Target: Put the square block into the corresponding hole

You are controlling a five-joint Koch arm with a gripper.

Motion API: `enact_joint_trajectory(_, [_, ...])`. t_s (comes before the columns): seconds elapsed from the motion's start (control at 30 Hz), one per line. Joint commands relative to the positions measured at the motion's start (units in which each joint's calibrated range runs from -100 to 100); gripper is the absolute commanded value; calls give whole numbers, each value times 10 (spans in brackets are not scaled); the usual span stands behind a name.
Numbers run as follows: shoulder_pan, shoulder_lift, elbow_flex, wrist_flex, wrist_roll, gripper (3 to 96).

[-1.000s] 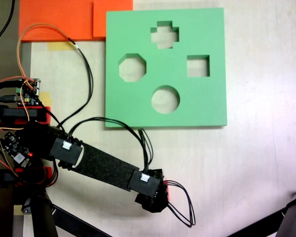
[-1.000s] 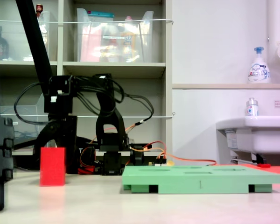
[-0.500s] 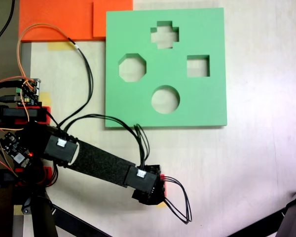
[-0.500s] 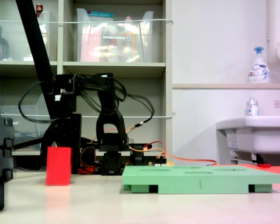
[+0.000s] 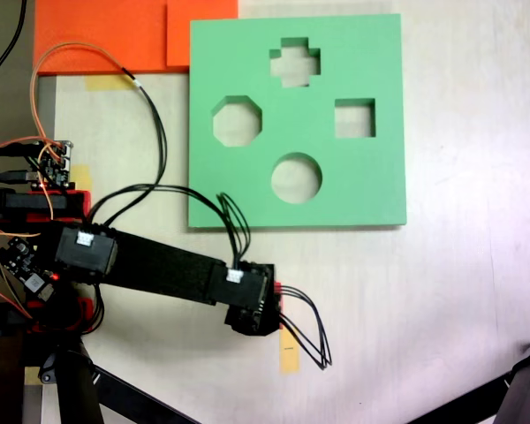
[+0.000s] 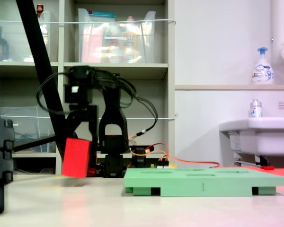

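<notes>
since a second ago, we are seeing the square block [image 6: 76, 157] lifted off the table and tilted, and carried toward the second exterior view's right, closer to the green board [image 6: 206, 181]; earlier it was standing upright on the tabletop. the arm's wrist is also sitting higher and nearer the board than before.

we are seeing the gripper [image 6: 80, 144] clamped on the square block, which is hanging just below the fingers, clear of the table, in the second exterior view. in the first exterior view the gripper [image 5: 252, 309] is covering the block almost wholly; only a thin red edge is showing at its right side.

the corresponding hole [image 5: 354, 118] is lying well apart from the fingers, up and toward the first exterior view's right, past the round cutout [image 5: 296, 177]. the octagonal cutout [image 5: 237, 121] and the cross-shaped cutout [image 5: 295, 62] are lying farther up the board. between the fingers and the hole, black cables [image 5: 234, 221] are looping over the board's lower left corner. a strip of yellow tape [image 5: 288, 349] is lying on the table just below the fingers. orange foam sheets [image 5: 115, 34] are resting at the far top left, touching the board's edge.
</notes>
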Motion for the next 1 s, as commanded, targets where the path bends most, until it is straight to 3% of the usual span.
enact_joint_trajectory(0.03, [33, -110, 20, -37, 48, 327])
enact_joint_trajectory(0.23, [111, -132, 102, -37, 126, 327])
enact_joint_trajectory(0.4, [163, 59, 272, -37, 177, 327])
enact_joint_trajectory(0.63, [206, 381, 587, -37, 215, 327])
enact_joint_trajectory(1.0, [235, 455, 589, 59, 241, 327])
